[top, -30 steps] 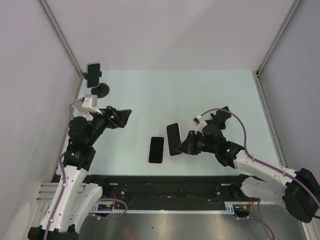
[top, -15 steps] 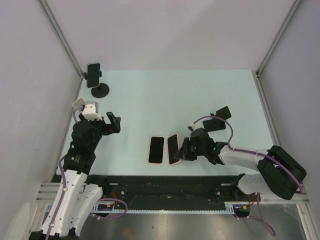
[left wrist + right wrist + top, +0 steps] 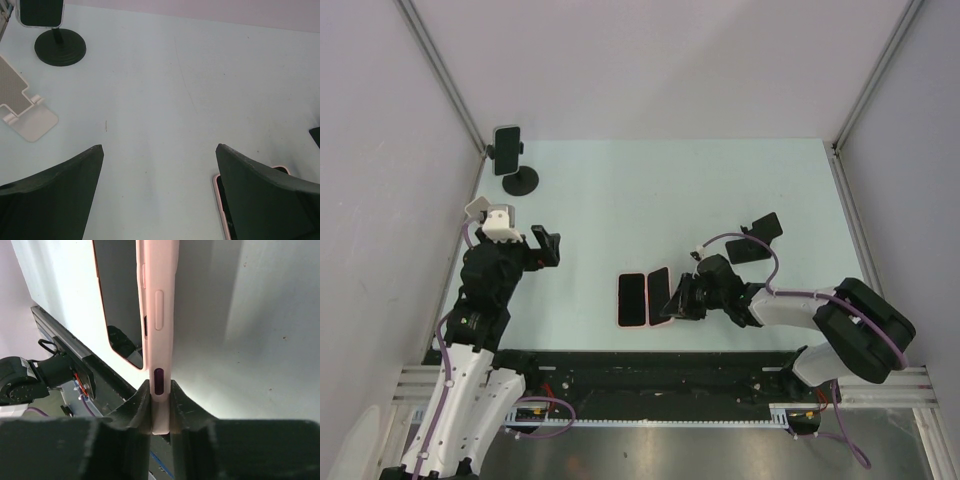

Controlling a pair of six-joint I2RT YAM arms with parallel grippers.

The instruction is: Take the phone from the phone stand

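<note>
Pink-cased slim phone [image 3: 658,296] on edge, just beside second pink-cased phone [image 3: 633,299] on pale green table [image 3: 720,190]; right gripper [image 3: 160,390] clamped on its edge, left gripper [image 3: 160,155] apart. Risk: release topples it onto neighbour

No legible text, labels, brands or numbers anywhere.

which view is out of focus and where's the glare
Right wrist: the right fingers gripping the pink phone are dark and soft; the neighbouring phone's screen carries a dim reflection. Left wrist: left fingers blurred, phone stand sharp. Top: even light, no glare.
</note>
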